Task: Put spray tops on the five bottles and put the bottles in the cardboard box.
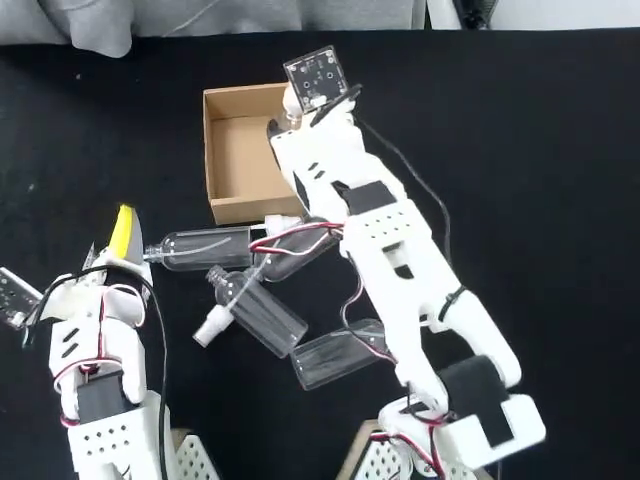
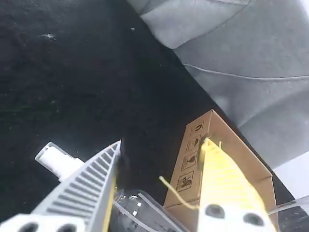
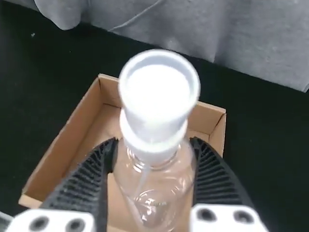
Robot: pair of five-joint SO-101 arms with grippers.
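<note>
Clearly boxing step: right gripper (image 3: pixel 153 145) clamped on capped bottle (image 3: pixel 155 193), spray top (image 3: pixel 159 89) on, hanging over box (image 3: pixel 72 140). Next move, I reckon: lower bottle into box, release without snagging wall. Right arm stretched long toward box, wrist tipped down. Left gripper (image 2: pixel 161 145) part open, raised, left of box, at nozzle end of lying bottle (image 1: pixel 200 246). Other bottles (image 1: pixel 262 315) lie on arms' side of box.

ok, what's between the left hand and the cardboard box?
A clear bottle lies on its side there, with its neck end toward the left hand and its body just outside the cardboard box. The high view shows this.
</note>
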